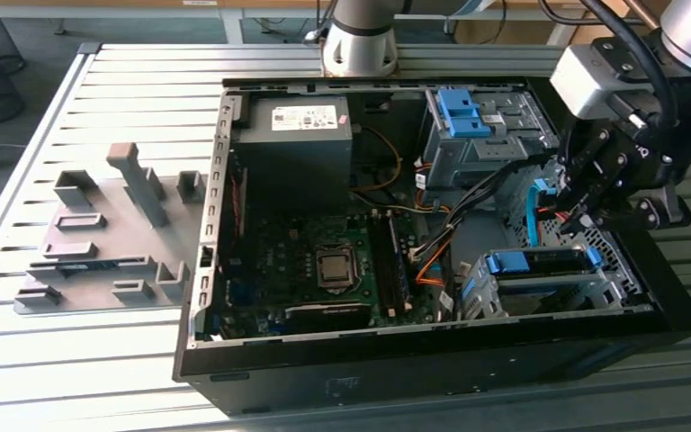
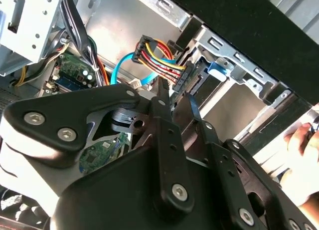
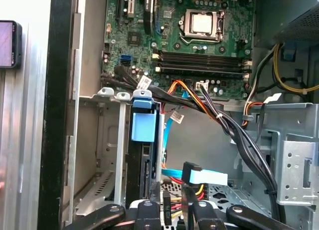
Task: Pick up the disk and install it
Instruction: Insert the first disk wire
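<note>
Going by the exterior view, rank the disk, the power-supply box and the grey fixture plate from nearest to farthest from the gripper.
1. The disk, in the bay just below the gripper.
2. The power-supply box, across the case.
3. The grey fixture plate, outside the case, at the exterior view's left.

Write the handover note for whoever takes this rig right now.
Tool: hangs inside the open black computer case, above the cable bundle; part open.
Disk: the dark hard drive in its bright blue plastic carrier sits in the grey metal bay at the exterior view's right, apart from the tool.
Done: disk appears placed in the bay.
Left: confirm full seating; it cannot be judged here.
</note>
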Available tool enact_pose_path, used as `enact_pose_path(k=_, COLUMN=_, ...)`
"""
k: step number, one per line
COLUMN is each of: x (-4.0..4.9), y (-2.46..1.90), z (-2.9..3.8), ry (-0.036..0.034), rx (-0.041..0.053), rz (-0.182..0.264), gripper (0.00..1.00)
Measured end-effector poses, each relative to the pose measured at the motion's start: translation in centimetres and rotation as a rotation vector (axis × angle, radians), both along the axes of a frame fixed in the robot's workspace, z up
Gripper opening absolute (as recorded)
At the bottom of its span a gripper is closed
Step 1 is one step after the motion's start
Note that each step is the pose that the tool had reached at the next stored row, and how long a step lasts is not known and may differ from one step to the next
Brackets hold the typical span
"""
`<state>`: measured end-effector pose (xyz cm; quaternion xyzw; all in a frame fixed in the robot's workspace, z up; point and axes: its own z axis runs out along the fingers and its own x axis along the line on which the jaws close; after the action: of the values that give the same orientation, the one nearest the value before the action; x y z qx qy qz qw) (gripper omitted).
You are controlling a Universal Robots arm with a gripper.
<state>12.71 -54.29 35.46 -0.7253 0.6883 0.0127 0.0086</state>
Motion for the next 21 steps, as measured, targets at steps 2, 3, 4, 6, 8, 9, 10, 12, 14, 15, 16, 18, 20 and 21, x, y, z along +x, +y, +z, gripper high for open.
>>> enact_pose_path(k=2, x=0.24, y=0.0, z=-0.06, ry=0.0001, rx=0.0002, rz=0.002, gripper=0.31)
enact_pose_path(k=3, x=0.31, y=0.0, z=-0.09, ry=0.0, rx=0.0001, rz=0.003, gripper=0.31)
enact_pose_path(k=4, x=0.35, y=0.0, z=-0.13, ry=0.0, rx=0.0001, rz=0.006, gripper=0.31)
enact_pose_path(k=6, x=0.36, y=-0.03, z=-0.21, ry=0.0, rx=0.0, rz=0.014, gripper=0.31)
enact_pose_path(k=8, x=0.37, y=-0.09, z=-0.26, ry=0.0, rx=0.0001, rz=0.017, gripper=0.31)
enact_pose_path(k=9, x=0.37, y=-0.17, z=-0.28, ry=-0.0001, rx=0.0001, rz=0.018, gripper=0.31)
enact_pose_path(k=10, x=0.38, y=-0.24, z=-0.29, ry=-0.0001, rx=0.0001, rz=0.018, gripper=0.31)
enact_pose_path(k=12, x=0.38, y=-0.38, z=-0.31, ry=-0.0002, rx=-0.0001, rz=0.02, gripper=0.31)
enact_pose_path(k=14, x=0.38, y=-0.4, z=-0.38, ry=-0.0003, rx=0.0003, rz=0.022, gripper=0.31)
enact_pose_path(k=15, x=0.38, y=-0.4, z=-0.46, ry=-0.0004, rx=0.0002, rz=0.026, gripper=0.31)
enact_pose_path(k=16, x=0.39, y=-0.4, z=-0.54, ry=-0.0005, rx=0.0001, rz=0.032, gripper=0.31)
enact_pose_path(k=18, x=0.4, y=-0.4, z=-0.68, ry=-0.0008, rx=0.0, rz=0.041, gripper=0.31)
enact_pose_path(k=20, x=0.41, y=-0.4, z=-0.8, ry=-0.001, rx=0.0001, rz=0.048, gripper=0.31)
enact_pose_path(k=21, x=0.41, y=-0.4, z=-0.84, ry=-0.0011, rx=0.0, rz=0.051, gripper=0.31)
